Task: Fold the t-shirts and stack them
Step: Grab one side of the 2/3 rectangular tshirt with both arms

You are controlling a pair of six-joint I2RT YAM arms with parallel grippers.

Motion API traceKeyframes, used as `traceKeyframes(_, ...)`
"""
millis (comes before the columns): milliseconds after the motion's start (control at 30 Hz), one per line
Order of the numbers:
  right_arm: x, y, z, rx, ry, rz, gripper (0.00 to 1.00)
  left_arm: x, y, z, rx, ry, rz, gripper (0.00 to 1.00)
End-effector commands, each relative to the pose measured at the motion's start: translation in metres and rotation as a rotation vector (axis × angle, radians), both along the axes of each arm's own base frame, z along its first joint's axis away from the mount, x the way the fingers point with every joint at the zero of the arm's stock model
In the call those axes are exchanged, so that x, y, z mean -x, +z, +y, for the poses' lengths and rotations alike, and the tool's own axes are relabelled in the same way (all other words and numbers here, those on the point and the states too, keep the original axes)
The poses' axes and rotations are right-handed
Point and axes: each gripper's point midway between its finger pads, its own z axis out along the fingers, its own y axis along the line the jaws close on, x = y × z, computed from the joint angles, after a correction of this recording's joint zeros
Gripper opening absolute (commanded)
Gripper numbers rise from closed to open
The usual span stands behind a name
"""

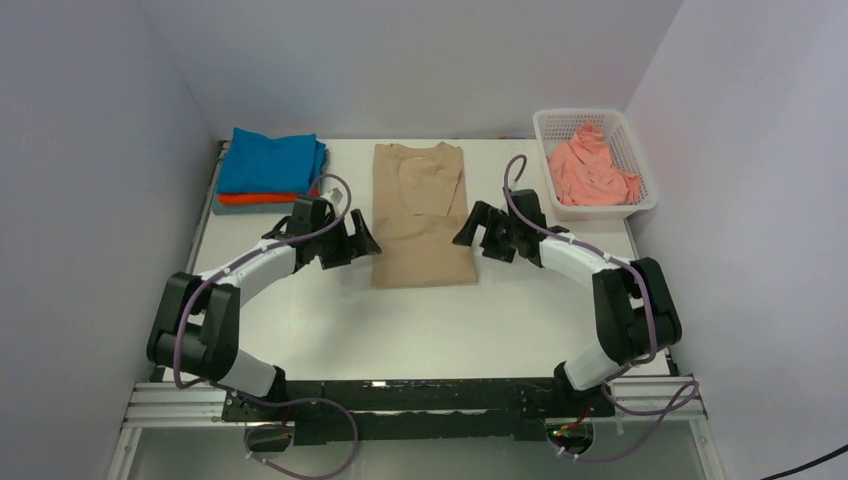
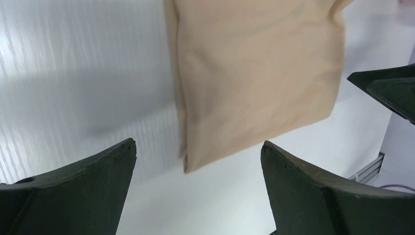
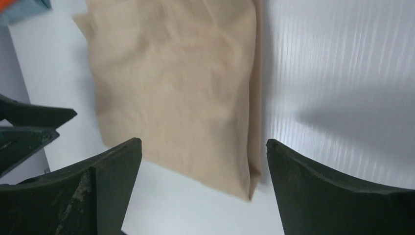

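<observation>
At the far left corner of the desk (image 1: 420,330) sits a folded stack: a bright blue t-shirt (image 1: 270,160) on top, an orange-red t-shirt (image 1: 262,198) under it, and a thin grey edge (image 1: 222,208) showing at the bottom. Just in front of that stack the left arm reaches inward, and the left pincer (image 1: 362,248) hovers over bare desk with its fingers spread wide and nothing between them. It points at the left long edge of the tan-beige t-shirt (image 1: 422,215), close beside it but not touching. From the left wrist camera, the shirt's near left corner lies ahead of the gap between the two fingers.

That tan shirt lies flat in the middle of the desk, folded into a long narrow rectangle with the neckline at the far end and the hem toward the arms.

On its other side the right pincer (image 1: 468,238) mirrors the left one. It is spread open and empty, aimed at the shirt's right long edge, and is near the cloth but apart from it. The shirt's near right corner shows between its fingers in the wrist view.

Farther right, at the far corner, stands a white mesh basket (image 1: 640,205) with a salmon pink t-shirt (image 1: 590,170) crumpled inside it.
</observation>
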Motion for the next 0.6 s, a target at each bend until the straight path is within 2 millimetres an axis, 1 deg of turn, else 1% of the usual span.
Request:
traceKeyframes(0, 0.040, -0.011, -0.001, 0.003, 0.019, 0.040, 1.00, 0.030, -0.015, -0.005, 0.043, -0.010, 0.036, 0.99)
traceKeyframes(67, 0.051, -0.016, -0.002, -0.005, 0.007, 0.059, 1.00, 0.041, -0.025, -0.008, 0.052, -0.016, 0.056, 0.99)
traceKeyframes(133, 0.057, -0.021, -0.003, -0.015, -0.004, 0.073, 1.00, 0.047, -0.035, -0.009, 0.057, -0.005, 0.078, 0.93)
traceKeyframes(200, 0.062, -0.026, -0.002, -0.020, -0.002, 0.088, 0.97, 0.050, -0.042, -0.013, 0.077, -0.010, 0.100, 0.84)
traceKeyframes(267, 0.065, -0.032, -0.003, -0.018, -0.011, 0.109, 0.91, 0.050, -0.046, -0.018, 0.093, -0.013, 0.107, 0.79)
traceKeyframes(333, 0.067, -0.036, -0.003, -0.019, -0.017, 0.117, 0.83, 0.050, -0.051, -0.020, 0.093, -0.013, 0.118, 0.73)
traceKeyframes(467, 0.069, -0.046, -0.006, -0.005, -0.036, 0.143, 0.71, 0.052, -0.060, -0.026, 0.083, -0.023, 0.145, 0.57)
traceKeyframes(533, 0.070, -0.050, -0.006, -0.010, -0.037, 0.152, 0.64, 0.051, -0.064, -0.025, 0.055, -0.013, 0.150, 0.49)
traceKeyframes(567, 0.070, -0.052, -0.006, -0.007, -0.041, 0.155, 0.62, 0.051, -0.067, -0.024, 0.043, -0.010, 0.157, 0.46)
